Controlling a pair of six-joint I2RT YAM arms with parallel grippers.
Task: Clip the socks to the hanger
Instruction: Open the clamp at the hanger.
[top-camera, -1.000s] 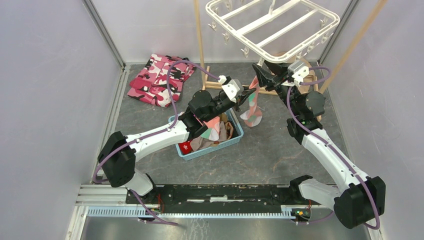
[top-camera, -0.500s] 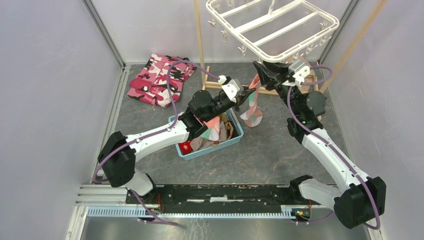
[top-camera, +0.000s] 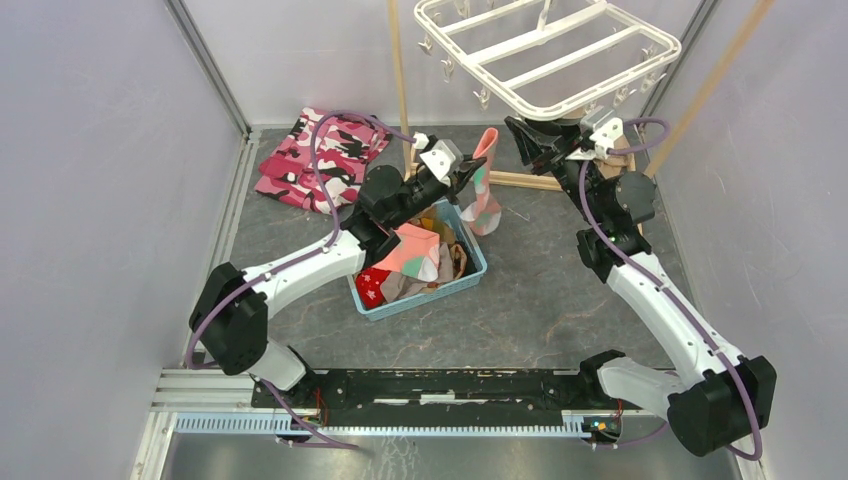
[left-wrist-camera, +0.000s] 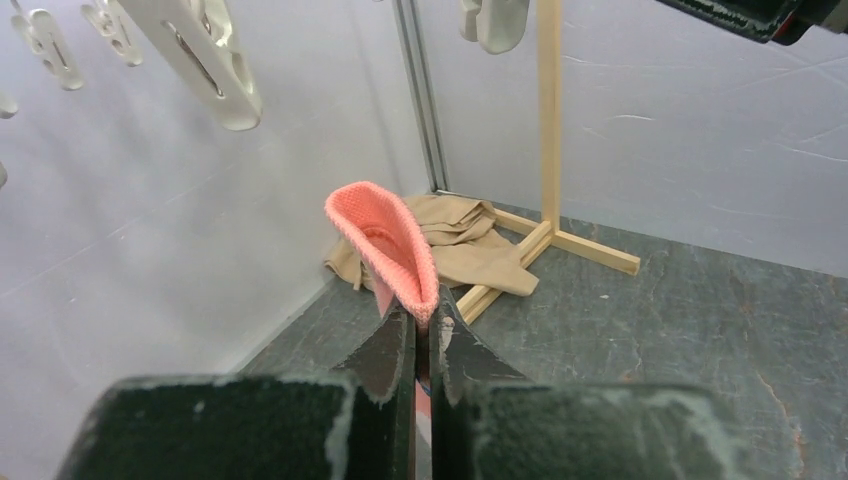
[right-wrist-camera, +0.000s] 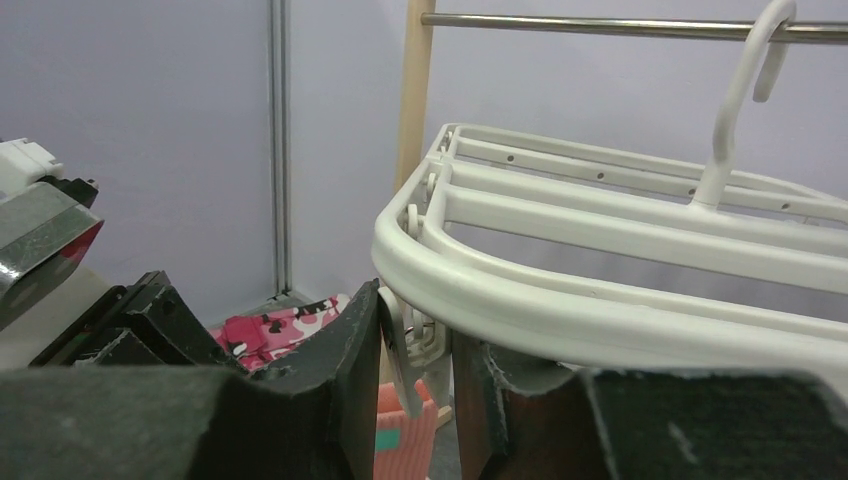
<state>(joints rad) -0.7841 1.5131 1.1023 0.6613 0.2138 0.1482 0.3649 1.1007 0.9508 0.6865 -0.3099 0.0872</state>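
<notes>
Pink sock (left-wrist-camera: 385, 240): cuff pinched tight in L fingers (left-wrist-camera: 385, 350), held up nr hanger (right-wrist-camera: 560, 300). R fingers (right-wrist-camera: 350, 350) pinch one clip peg (right-wrist-camera: 403, 345) under its rim. Step: keep peg squeezed open, feed cuff edge squarely in, then let go. Chg vs 1 s ago: L arm moved sock sideways; R fingers narrowed.

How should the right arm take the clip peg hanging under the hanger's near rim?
Probably across its two side levers, approaching from below the hanger rim: the clip peg dangles upright under the rim, so only its sides are free. The jaws of the right gripper flank it so.
</notes>
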